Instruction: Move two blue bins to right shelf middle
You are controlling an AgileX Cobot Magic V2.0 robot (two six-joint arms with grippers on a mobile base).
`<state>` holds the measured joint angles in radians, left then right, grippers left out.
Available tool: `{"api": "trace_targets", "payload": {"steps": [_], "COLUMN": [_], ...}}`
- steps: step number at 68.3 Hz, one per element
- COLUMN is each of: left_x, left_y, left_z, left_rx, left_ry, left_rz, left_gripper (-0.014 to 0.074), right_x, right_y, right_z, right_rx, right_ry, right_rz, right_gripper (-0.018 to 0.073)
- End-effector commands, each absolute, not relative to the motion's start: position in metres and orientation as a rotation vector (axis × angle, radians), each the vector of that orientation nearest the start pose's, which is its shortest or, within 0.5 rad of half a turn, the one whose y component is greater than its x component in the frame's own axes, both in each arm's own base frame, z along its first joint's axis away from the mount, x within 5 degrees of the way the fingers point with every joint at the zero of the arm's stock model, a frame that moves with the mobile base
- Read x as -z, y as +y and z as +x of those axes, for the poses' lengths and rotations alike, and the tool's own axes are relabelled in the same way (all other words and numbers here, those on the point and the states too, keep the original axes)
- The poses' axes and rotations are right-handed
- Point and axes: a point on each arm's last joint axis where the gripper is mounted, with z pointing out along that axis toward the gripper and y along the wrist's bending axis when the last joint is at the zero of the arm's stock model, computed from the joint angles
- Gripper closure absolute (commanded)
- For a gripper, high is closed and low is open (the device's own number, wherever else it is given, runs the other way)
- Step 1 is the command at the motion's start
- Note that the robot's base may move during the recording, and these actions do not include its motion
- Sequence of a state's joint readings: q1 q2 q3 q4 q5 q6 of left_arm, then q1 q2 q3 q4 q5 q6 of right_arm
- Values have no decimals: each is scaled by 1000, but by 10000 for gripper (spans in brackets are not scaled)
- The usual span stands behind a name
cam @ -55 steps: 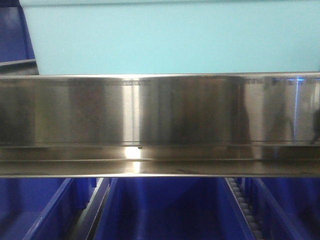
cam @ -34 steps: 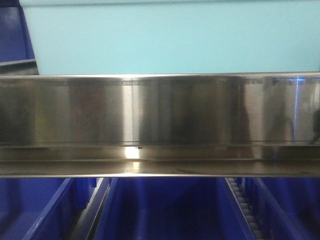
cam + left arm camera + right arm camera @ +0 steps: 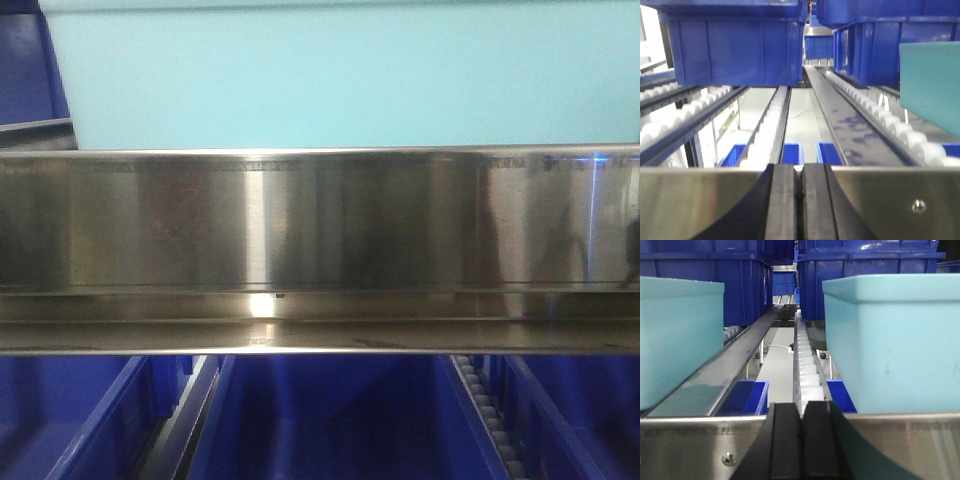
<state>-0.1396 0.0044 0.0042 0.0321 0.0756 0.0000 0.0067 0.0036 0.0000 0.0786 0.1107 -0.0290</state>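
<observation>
One pale blue bin (image 3: 340, 80) fills the top of the front view, standing behind the shiny front rail (image 3: 320, 220) of the right shelf middle. In the right wrist view two blue bins rest on that tier, one at left (image 3: 677, 335) and one at right (image 3: 895, 345), with a roller track between them. My right gripper (image 3: 801, 440) is shut and empty, low in front of the rail (image 3: 695, 445). My left gripper (image 3: 800, 200) is also shut on nothing, before the rail (image 3: 700, 200). A corner of a pale bin (image 3: 932, 90) shows at that view's right edge.
Dark blue bins (image 3: 735, 45) sit farther back on the roller tracks (image 3: 875, 115), and more (image 3: 865, 260) stand behind the pale ones. Other dark blue bins (image 3: 330, 420) fill the tier below the rail. Another dark blue bin (image 3: 25, 70) is at upper left.
</observation>
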Motion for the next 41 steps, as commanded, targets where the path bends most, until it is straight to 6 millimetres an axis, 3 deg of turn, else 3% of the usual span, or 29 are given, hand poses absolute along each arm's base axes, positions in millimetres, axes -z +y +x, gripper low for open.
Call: {"api": "trace_targets", "payload": {"steps": [1, 28, 33, 41], "left_x": [-212, -234, -237, -269], "left_y": [-7, -7, -7, -6], "left_z": [56, 51, 50, 43], "left_rx": [81, 98, 117, 128], "left_ry": [1487, 1242, 1222, 1199], "left_rz": [125, 105, 82, 70], "left_gripper": [707, 707, 707, 702], "right_x": [-207, -221, -245, -289], "right_y": [1, 0, 0, 1], "right_z": [56, 55, 50, 35], "right_rx": [-52, -46, -47, -54], "right_ry": [1551, 1409, 1335, 1273], "right_rz": [26, 32, 31, 23], "right_gripper": [721, 721, 721, 721]}}
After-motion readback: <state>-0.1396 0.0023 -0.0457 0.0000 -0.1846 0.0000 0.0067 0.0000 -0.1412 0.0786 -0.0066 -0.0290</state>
